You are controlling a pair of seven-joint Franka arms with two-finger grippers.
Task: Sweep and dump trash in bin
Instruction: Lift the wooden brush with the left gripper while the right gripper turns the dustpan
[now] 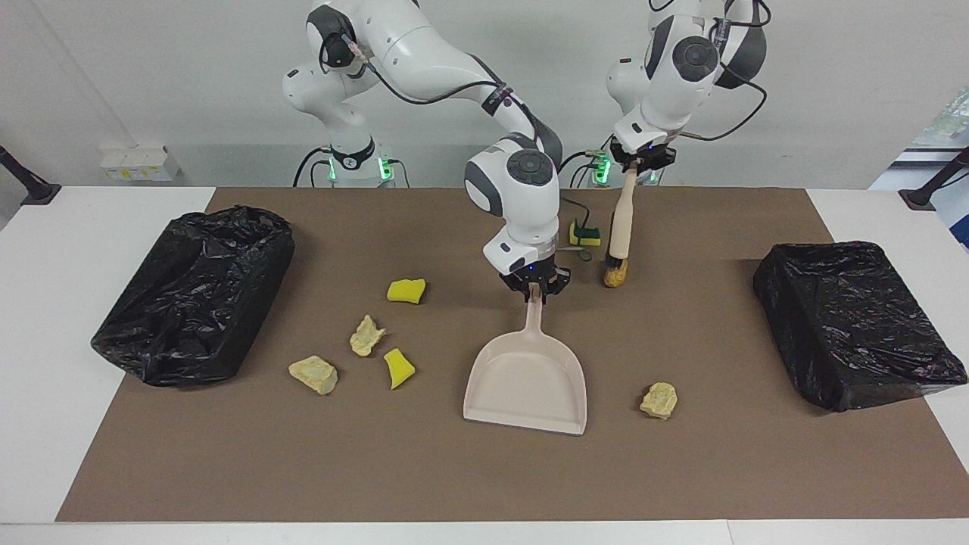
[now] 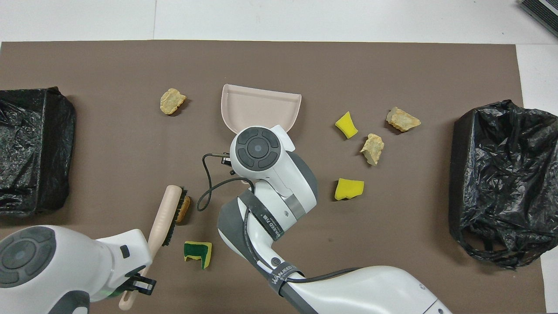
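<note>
Trash: seven scraps lie scattered on the brown mat [image 1: 484, 469].
Orange-brown lump [image 1: 615, 277]: toward the left arm's end; the brush's bristle end is in the air above it.
Green-backed sponge [image 1: 585, 234]: nearer to the robots than the lump, just beside the right arm's wrist.
Crumbly chunk [image 1: 659, 400]: alone, beside the dustpan's mouth, toward the left arm's end.
Yellow sponge pieces: one [image 1: 406, 291] nearer to the robots, one [image 1: 398, 368] farther from them, both toward the right arm's end.
Pale chunks: two more [image 1: 366, 335] [image 1: 313, 374] lie near those sponges, well apart from the bin there.
Brush [image 1: 620, 227]: beige, held slantwise, bristle end away from the robots.
Left gripper [image 1: 638, 160]: clamped on the top of the brush handle, nearer to the robots than the lump.
Dustpan [image 1: 528, 382]: beige, flat on the mat at mid-table, mouth facing away from the robots.
Right gripper [image 1: 535, 286]: down on the tip of the dustpan handle, fingers closed around it.
Bins: one black-bagged bin at each end of the table [image 1: 197, 291] [image 1: 854, 322], both resting on the mat's edges.
</note>
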